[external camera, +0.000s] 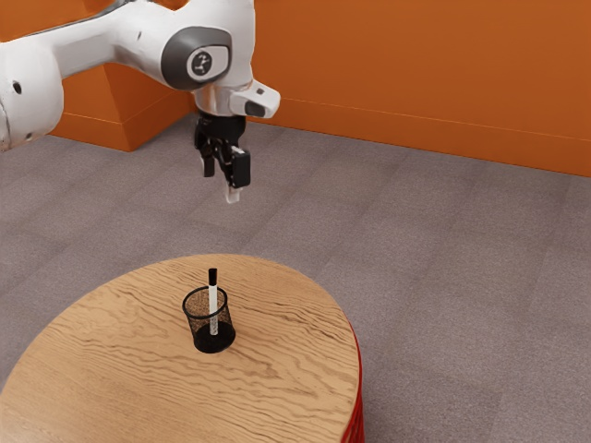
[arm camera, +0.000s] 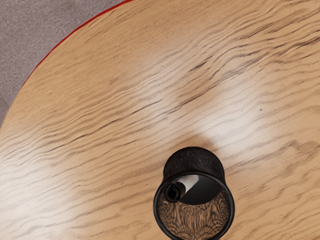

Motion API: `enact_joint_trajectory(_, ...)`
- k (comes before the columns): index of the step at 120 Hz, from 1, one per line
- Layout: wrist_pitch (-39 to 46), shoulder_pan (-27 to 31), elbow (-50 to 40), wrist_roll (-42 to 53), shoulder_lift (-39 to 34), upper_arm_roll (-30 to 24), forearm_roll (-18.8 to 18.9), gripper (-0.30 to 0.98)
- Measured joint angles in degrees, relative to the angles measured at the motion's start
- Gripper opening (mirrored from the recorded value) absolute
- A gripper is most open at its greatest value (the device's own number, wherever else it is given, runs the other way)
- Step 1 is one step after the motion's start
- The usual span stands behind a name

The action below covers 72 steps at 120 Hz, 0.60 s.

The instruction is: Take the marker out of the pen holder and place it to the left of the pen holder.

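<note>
A white robot arm with dark grey trim (external camera: pixel 152 41) comes in from the upper left of the exterior view, its black two-finger gripper (external camera: pixel 225 179) hanging in the upper left part of that frame, well apart from the round, wood-grained tabletop (external camera: pixel 111 360). The fingers are spread, with a gap between them and nothing held; a pale piece (external camera: pixel 232 195) shows at their lower end.

The white marker with a black cap (external camera: pixel 213 309) stands inside the black, round, wire-mesh pen holder (external camera: pixel 214 343), left of centre in the exterior view. Its cap points up and rises above the rim, and its white barrel goes down into the holder, slightly tilted. The holder stands upright on the tabletop. In the wrist view the marker's cap lies close to one side of the holder's rim, with the barrel slanting away beneath it.

A red side (external camera: pixel 356 420) shows below the tabletop's edge at the lower middle of the exterior view. Grey carpet (external camera: pixel 462 268) spreads around the table, and an orange wall (external camera: pixel 416 74) crosses the top of the frame.
</note>
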Motion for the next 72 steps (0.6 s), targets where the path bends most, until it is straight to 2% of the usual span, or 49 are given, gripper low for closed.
enact_joint_trajectory(16, -0.06, -0.09, 1.97, 1.78, 5.21, 0.14, 0.28, 0.69)
enact_joint_trajectory(26, -0.05, -0.95, 2.55, 2.70, 10.05, 0.13, 2.15, 0.69)
enact_joint_trajectory(36, 0.02, -1.33, 3.78, 3.44, 14.20, 0.02, 2.46, 0.69)
enact_joint_trajectory(54, 0.06, -0.89, 4.12, 4.55, 19.01, 2.48, -0.91, 0.68)
enact_joint_trajectory(72, -0.09, -0.66, 3.96, 5.38, 19.94, 5.84, -3.32, 0.68)
